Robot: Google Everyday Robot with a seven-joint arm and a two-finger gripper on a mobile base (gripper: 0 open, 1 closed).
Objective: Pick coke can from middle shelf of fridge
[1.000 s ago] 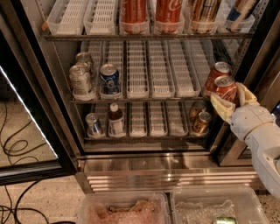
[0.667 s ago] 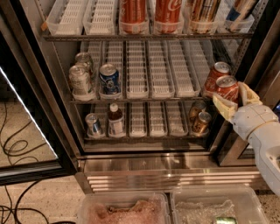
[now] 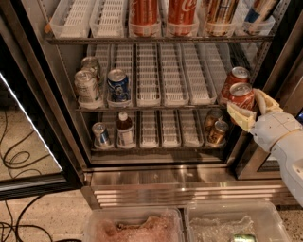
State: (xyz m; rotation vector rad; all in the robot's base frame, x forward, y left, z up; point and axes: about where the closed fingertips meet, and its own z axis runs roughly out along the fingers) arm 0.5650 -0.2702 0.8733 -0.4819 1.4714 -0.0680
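Observation:
The fridge stands open in front of me. Its middle shelf carries white slotted lane trays. My gripper is at the right end of this shelf, its pale fingers closed around a red coke can held at the shelf's front edge. A second red coke can stands just behind it on the shelf.
Two silver cans and a blue can stand at the shelf's left. Red drinks stand in the middle of the upper shelf. Small cans and a bottle sit on the lower shelf. The glass door hangs open at left. Plastic bins lie below.

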